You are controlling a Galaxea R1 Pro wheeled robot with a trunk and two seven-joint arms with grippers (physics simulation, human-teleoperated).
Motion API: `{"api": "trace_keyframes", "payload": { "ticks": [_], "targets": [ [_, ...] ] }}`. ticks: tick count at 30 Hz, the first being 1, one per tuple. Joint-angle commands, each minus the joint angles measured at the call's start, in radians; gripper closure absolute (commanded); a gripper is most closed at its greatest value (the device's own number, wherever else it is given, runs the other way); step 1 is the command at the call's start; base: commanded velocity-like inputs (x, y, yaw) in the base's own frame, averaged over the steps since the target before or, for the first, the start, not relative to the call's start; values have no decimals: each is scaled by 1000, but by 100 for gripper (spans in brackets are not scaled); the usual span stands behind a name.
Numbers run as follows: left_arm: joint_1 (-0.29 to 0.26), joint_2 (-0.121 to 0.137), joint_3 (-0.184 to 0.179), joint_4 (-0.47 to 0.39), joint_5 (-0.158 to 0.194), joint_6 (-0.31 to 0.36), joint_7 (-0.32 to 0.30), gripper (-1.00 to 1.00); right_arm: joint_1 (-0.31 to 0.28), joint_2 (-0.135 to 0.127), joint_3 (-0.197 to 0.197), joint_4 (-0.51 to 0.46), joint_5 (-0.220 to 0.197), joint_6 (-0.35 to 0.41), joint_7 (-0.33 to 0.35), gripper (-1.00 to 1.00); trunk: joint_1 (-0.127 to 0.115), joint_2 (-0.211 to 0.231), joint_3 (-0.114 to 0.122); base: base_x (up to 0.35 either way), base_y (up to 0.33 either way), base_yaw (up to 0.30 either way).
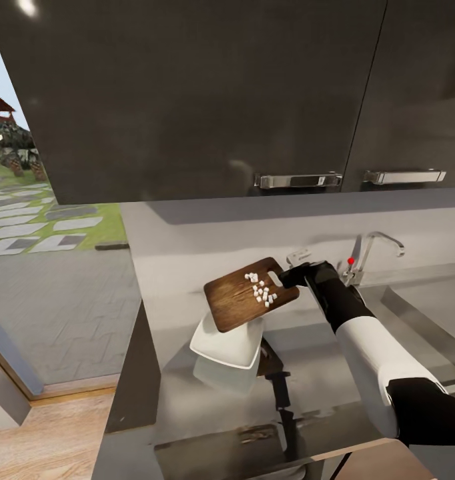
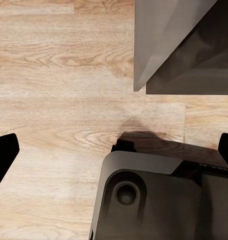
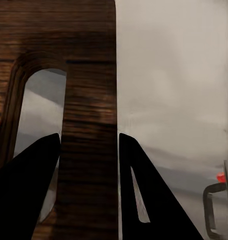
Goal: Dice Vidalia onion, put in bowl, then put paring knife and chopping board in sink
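Board held over bowl, diced onion still on top

We see the right gripper (image 3: pixel 88 150) clenched on the chopping board (image 1: pixel 244 297) at its slot-handle end, holding it tilted above the white bowl (image 1: pixel 227 347) on the countertop (image 1: pixel 187 400); the diced onion (image 1: pixel 262 290) sits on the board near the handle. The sink (image 1: pixel 427 313) and faucet (image 1: pixel 371 250) lie just beyond the arm. The left gripper (image 2: pixel 114 150) hangs released over wood floor (image 2: pixel 53 90)

Head view looks down over the countertop (image 1: pixel 361 347); right wrist view hugs the shared chopping board (image 3: pixel 88 125).
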Motion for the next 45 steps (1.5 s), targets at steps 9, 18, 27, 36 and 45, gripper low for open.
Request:
{"api": "trace_keyframes", "payload": {
  "ticks": [9, 18, 27, 36, 45],
  "targets": [
    [-2, -1, -8, 3, 6, -6, 1, -100, -1, 0, 5, -6, 23, 28, 7, 100, 1, -2, -2, 0, 0, 0],
    [-2, -1, -8, 4, 6, -6, 1, -100, -1, 1, 5, -10, 24, 36, 7, 100, 1, -2, -2, 0, 0, 0],
    [-2, 0, -8, 4, 6, -6, 1, -100, -1, 1, 5, -11, 24, 36, 6, 100, 1, -2, -2, 0, 0, 0],
    [-2, -1, -8, 3, 6, -6, 2, -100, -1, 3, 6, -11, 44, 36, 5, 100, 1, -2, -2, 0, 0, 0],
    [-2, 1, -8, 3, 6, -6, 4, -100, -2, 10, 5, -11, 136, 36, 6, 100, 1, -2, 9, 0, 0, 0]
  ]
}}
